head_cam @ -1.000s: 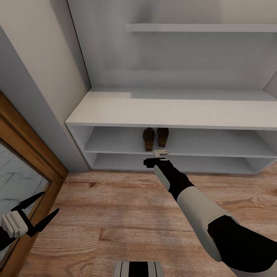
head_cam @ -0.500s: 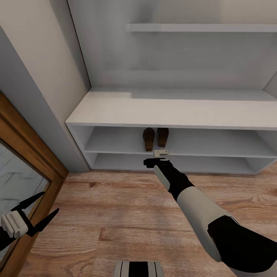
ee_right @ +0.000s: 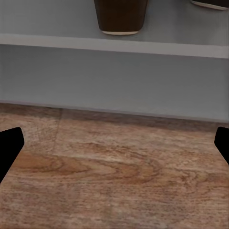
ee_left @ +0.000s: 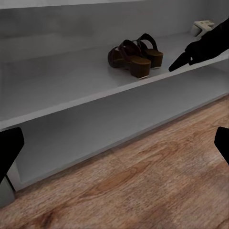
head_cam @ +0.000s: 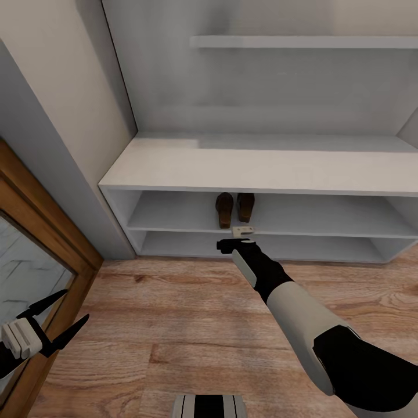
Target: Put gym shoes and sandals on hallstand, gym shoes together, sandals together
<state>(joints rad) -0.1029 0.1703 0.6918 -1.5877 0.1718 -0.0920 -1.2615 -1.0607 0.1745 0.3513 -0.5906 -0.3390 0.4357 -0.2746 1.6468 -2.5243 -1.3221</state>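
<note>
Nothing had moved over the last second: both arms hung exactly where they were, a pause rather than a step.

Far left, the left hand (head_cam: 53, 328) hovered low beside the brown wooden door frame (head_cam: 40, 223), its black fingers spread wide and holding nothing, well above the light brown wood-plank corridor floor (head_cam: 174, 325).

Moving across, the wide white-grey hallstand (head_cam: 261, 168) stood against the wall, its thick flat top bare. On its upper shoe tier sat the two dark brown leather sandals (head_cam: 234, 208), side by side with a small gap between them, heels toward the robot; the left wrist view confirmed them (ee_left: 135, 51) on the shelf, off the floor. That half of the job looked done.

Just in front of them, the right hand (head_cam: 235, 239) was stretched out at the tier's front edge, released: its wrist view showed both fingertips far apart with only floor (ee_right: 114, 167) and shelf between.

No gym shoes appeared anywhere here, so they were probably next, somewhere else. Nothing blocked the shelf space on either side of the sandals; the extended right arm would likely need pulling back first.
</note>
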